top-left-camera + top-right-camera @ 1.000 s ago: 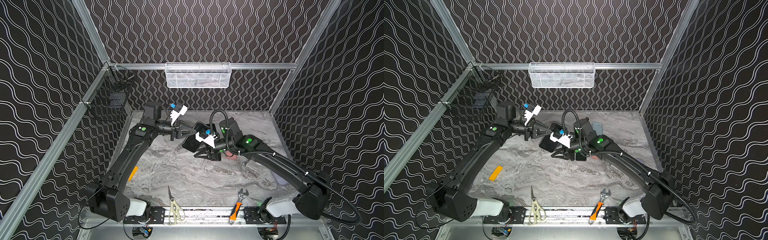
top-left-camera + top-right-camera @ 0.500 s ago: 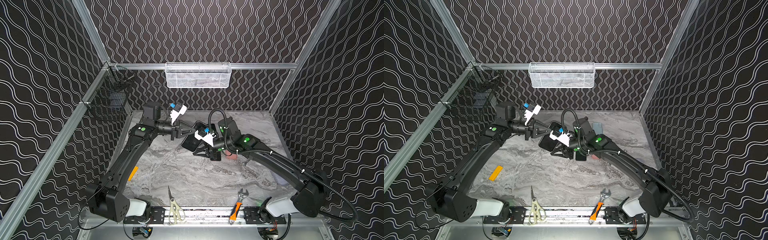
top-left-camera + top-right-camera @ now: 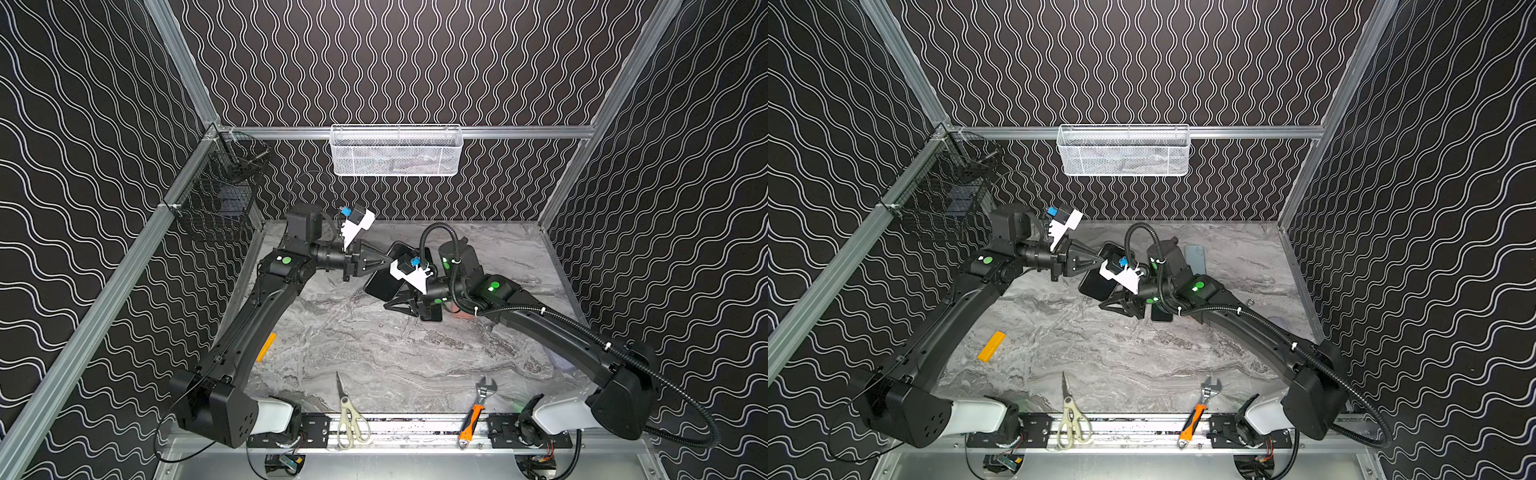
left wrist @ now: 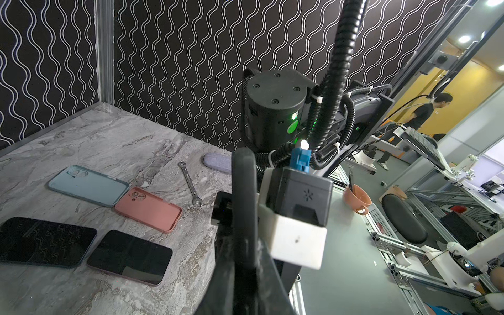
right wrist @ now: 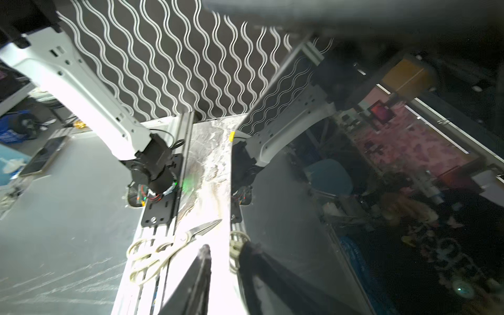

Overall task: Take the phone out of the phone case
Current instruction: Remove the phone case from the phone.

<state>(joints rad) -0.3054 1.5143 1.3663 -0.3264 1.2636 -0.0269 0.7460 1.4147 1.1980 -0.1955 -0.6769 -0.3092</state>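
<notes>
Phone case, black, with the phone in it, hangs tilted in the air above the counter, a dark slab between the 2 arms in both top views. The left tool is pressed together on 1 edge of the case and carries it. The right tool sits at the slab's nearer edge with its jaws spread: 1 finger lies over the glossy screen, the other stands clear of the edge, and bright counter shows in the gap. Whether that finger touches the glass I cannot tell. On the counter lie a blue case, a pink case, a dark-edged bare phone, a pink-edged bare phone and a spanner. Scissors rest at the front rail.
</notes>
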